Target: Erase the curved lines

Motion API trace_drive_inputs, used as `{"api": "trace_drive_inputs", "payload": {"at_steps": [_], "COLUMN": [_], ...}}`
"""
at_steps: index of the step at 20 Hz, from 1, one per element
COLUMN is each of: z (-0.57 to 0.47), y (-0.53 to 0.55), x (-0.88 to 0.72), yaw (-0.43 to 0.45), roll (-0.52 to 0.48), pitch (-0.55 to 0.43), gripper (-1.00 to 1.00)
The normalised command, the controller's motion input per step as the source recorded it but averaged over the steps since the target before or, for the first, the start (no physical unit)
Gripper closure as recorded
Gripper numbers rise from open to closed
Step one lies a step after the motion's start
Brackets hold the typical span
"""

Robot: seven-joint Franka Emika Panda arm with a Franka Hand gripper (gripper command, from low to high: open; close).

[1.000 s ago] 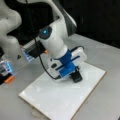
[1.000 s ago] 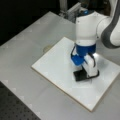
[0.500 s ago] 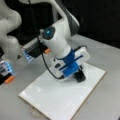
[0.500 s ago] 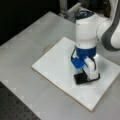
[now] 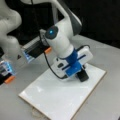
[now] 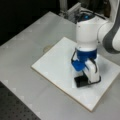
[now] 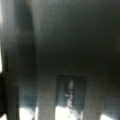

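on the white board [image 6: 57,67] the end effector [image 6: 83,78] grips a black eraser [image 6: 80,81]; wrist view shows only blur.

Eraser [image 6: 81,81] on board [image 6: 55,65], under arm [image 6: 86,37]; board on table [image 6: 22,50].

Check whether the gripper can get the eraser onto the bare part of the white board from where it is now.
Probably yes: the gripper has the black eraser down on the white board, and nothing stands on the bare surface beside it.
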Motion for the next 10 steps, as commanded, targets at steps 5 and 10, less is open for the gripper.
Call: {"api": "trace_drive_inputs", "payload": {"at_steps": [5,10], "z": [-0.69,-0.7], "y": [0.38,0.41], "x": [-0.01,0.03], "yaw": [-0.359,-0.379], "roll": [0.042,0.051], "pitch": [-0.194,-0.195], "gripper": [1.0,1.0]}}
